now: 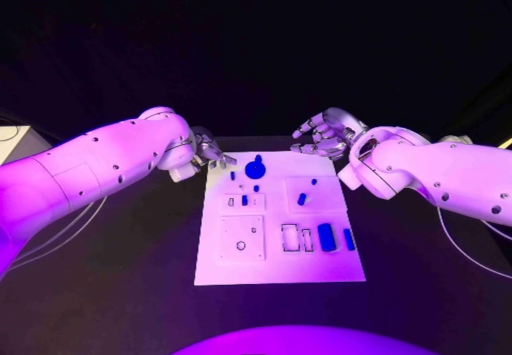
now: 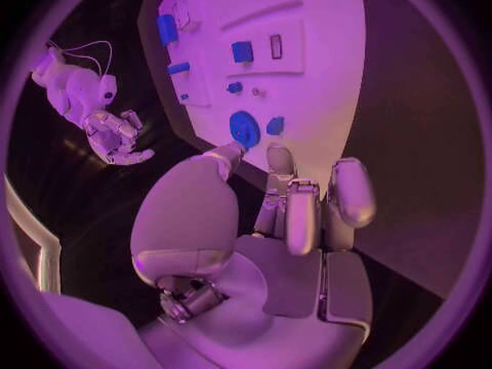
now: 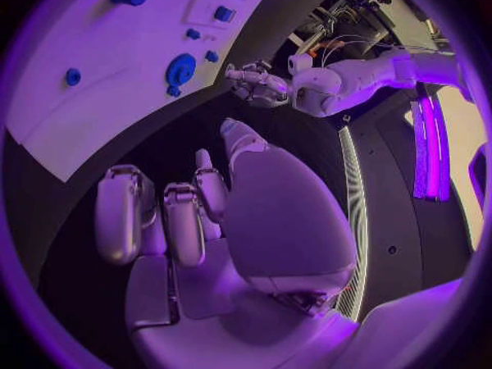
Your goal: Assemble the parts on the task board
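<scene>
The white task board (image 1: pixel 280 262) lies in the middle of the black table. A round blue disc (image 1: pixel 255 170) sits near its far edge, with small blue parts (image 1: pixel 302 198) scattered below it and two long blue blocks (image 1: pixel 326 237) at the right. My left hand (image 1: pixel 208 154) hovers at the board's far left corner, fingers apart and holding nothing. My right hand (image 1: pixel 323 137) hangs just beyond the far right corner, fingers loosely bent, also holding nothing. The left wrist view shows my left hand (image 2: pixel 292 213) close to the disc (image 2: pixel 244 128). The right wrist view shows my right hand (image 3: pixel 200 213) over bare table beside the board (image 3: pixel 93 115).
Raised white panels with cut-out slots (image 1: pixel 242 238) take up the board's near left. A pale box (image 1: pixel 13 139) stands at the table's far left edge. Black table (image 1: pixel 106 296) surrounds the board on all sides.
</scene>
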